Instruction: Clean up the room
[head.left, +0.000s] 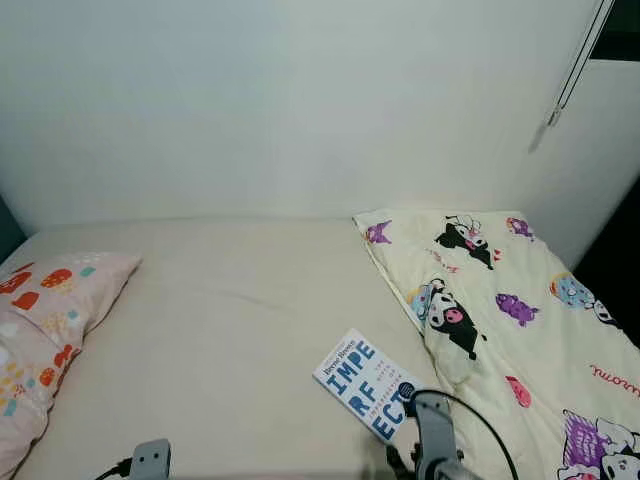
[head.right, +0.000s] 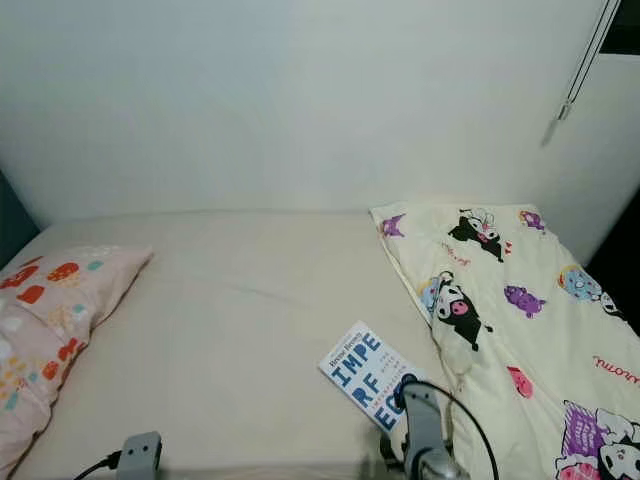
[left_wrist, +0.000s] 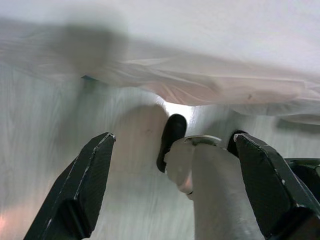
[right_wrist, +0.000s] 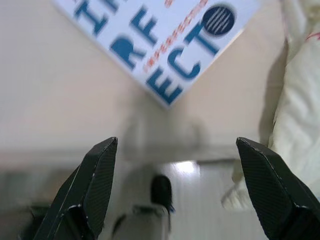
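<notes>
Clearly the book (head.left: 365, 385) is the landmark: it lies on the bed (head.left: 240, 320) beside the blanket (head.left: 520, 330), its long axis slanting away. Nearer, the right gripper (right_wrist: 177, 187) hovers just short of its near corner, fingers spread apart; the left gripper (left_wrist: 175, 192), also spread, hangs well off toward the pillow (head.left: 50, 310).

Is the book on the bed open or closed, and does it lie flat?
Closed and flat: the book lies cover up on the bed, its blue title letters readable, beside the cartoon-print blanket.

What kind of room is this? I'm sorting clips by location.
Most likely a bedroom: a bed against a white wall, with a patterned pillow, a cartoon-print quilt and a book lying on it.
</notes>
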